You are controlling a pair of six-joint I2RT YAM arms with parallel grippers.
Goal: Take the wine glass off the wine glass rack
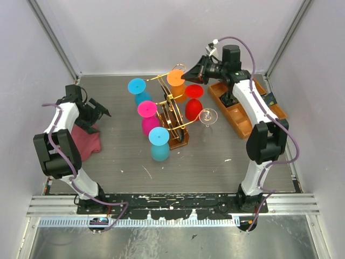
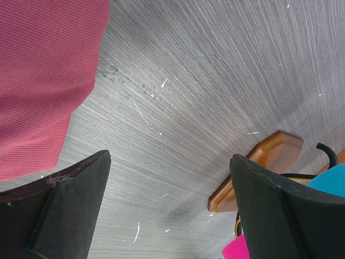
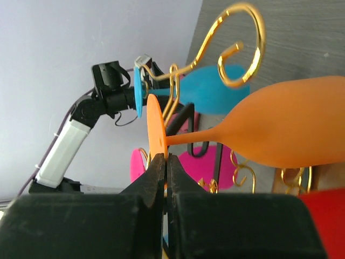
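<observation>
The right gripper (image 3: 166, 162) was pinched shut on the foot rim of the orange wine glass (image 3: 291, 129), beside the rack (image 1: 178, 141) curl. The left gripper (image 2: 170, 159) stood spread.

Orange wine glass (image 3: 291, 129), gold wine glass rack (image 1: 173, 115), pink cloth (image 2: 38, 81)

Lab enclosure: white walls (image 1: 161, 32), aluminium rails (image 1: 302, 205)

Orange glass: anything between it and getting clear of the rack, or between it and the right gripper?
Nothing separates them: the right gripper is shut on the orange glass's foot. On the way off the rack, one gold scroll end curls close by the bowl, and the red glass hangs right beside it.
</observation>
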